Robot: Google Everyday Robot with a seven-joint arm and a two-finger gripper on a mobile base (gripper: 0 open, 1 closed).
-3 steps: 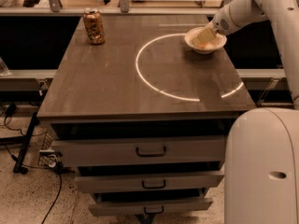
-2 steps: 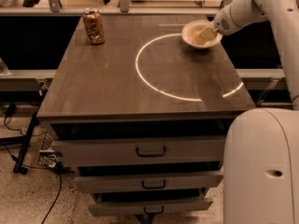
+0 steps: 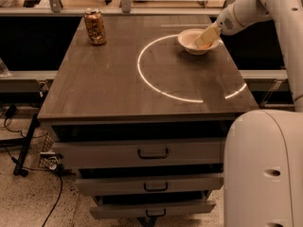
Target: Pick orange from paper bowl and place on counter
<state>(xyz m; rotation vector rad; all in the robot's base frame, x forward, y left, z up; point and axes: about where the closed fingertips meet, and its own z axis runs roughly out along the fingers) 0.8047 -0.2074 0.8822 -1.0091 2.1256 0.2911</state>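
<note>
Nearer than the tool [image 3: 204,39], the surface [image 3: 109,93] is showing the arc of a white ring [image 3: 163,93]. The tool is dipping into the paper bowl [image 3: 189,46]; whether it is spread or pinching cannot be told, and it is hiding the orange. A gold can [image 3: 95,26] is standing well to its left.

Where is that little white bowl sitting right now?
In the camera view the paper bowl sits at the counter's far right, on the white ring's edge, with the gripper reaching into it.
</note>
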